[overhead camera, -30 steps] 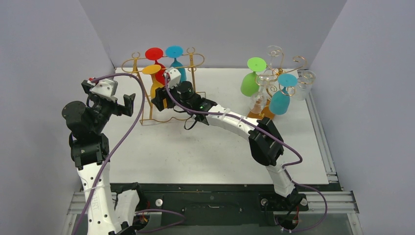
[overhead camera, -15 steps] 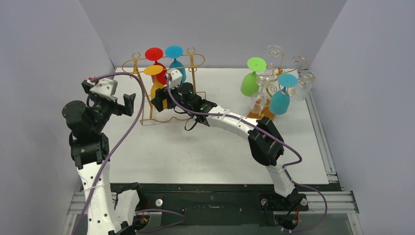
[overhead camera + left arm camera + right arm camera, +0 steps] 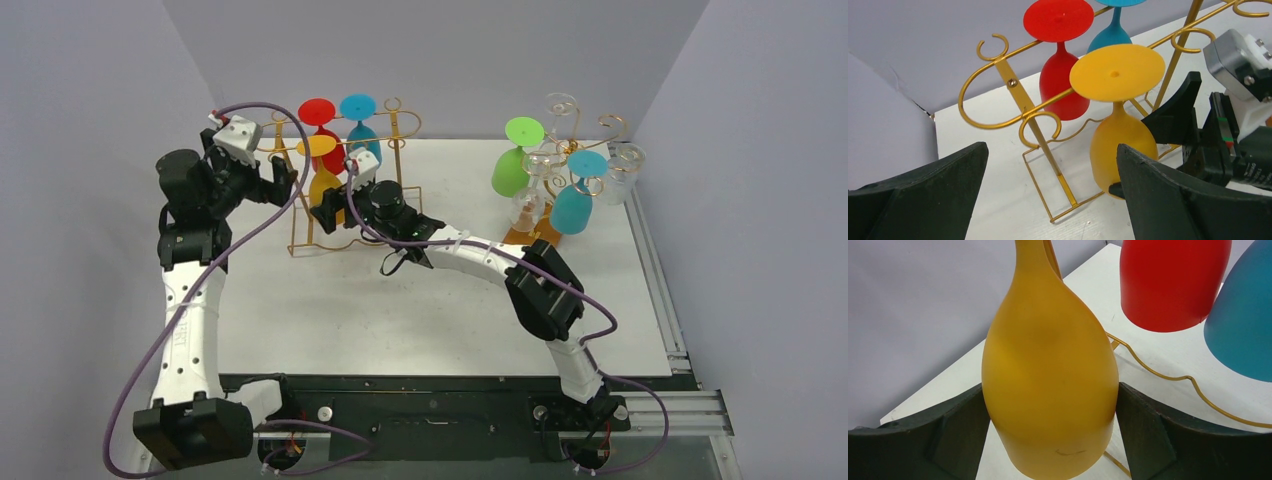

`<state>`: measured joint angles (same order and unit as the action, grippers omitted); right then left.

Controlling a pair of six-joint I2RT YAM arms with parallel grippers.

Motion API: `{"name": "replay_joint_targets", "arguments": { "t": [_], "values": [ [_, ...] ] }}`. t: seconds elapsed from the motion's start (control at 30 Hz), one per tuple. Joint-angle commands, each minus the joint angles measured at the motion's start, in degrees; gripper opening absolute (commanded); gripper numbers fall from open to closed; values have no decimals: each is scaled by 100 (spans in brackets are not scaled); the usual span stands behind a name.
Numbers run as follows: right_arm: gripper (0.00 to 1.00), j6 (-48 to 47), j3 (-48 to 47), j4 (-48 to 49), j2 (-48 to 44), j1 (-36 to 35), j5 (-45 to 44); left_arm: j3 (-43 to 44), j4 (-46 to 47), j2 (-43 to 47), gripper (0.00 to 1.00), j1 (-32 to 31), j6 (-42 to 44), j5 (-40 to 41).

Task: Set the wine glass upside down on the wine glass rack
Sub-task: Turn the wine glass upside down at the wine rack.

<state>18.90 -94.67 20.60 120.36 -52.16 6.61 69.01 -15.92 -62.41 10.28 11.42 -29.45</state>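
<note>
The yellow glass hangs upside down on the gold rack. The right pincer flanks its bowl, grip unclear. The left pincer gapes, empty.

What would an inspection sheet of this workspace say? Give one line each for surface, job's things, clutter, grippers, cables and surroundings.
Surface: white tabletop, no spills seen.
Job's things: yellow wine glass hangs upside down on the gold rack, beside a red glass and a blue glass.
Clutter: second rack at the right rear holds green, teal and clear glasses.
Grippers: right gripper straddles the yellow bowl, contact unclear; left gripper open and empty beside the gold rack.
Cables: purple cables run along both arms; the left one arcs close to the gold rack.
Surroundings: grey walls on three sides.
</note>
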Motion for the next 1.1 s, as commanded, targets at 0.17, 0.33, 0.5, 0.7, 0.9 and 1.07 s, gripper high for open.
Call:
{"name": "replay_joint_targets", "arguments": {
  "t": [0.17, 0.33, 0.5, 0.7, 0.9, 1.07],
  "values": [
    [82, 205, 1231, 703, -628, 40, -298, 698, 92, -580, 93, -343, 254, 744],
    [82, 166, 1781, 1051, -874, 29, -262, 576, 97, -610, 91, -350, 318, 889],
    [82, 106, 1872, 1013, -890, -40, -187, 521, 142, -621, 90, -378, 317, 940],
    [82, 60, 1711, 934, -584, -177, -155, 533, 98, -732, 88, -399, 272, 973],
    [82, 104, 1843, 1320, -322, -259, -162, 568, 180, -866, 87, -403, 182, 1042],
    [82, 206, 2285, 1879, -268, -316, -210, 621, 224, -944, 84, -399, 157, 1051]
  ]
}}
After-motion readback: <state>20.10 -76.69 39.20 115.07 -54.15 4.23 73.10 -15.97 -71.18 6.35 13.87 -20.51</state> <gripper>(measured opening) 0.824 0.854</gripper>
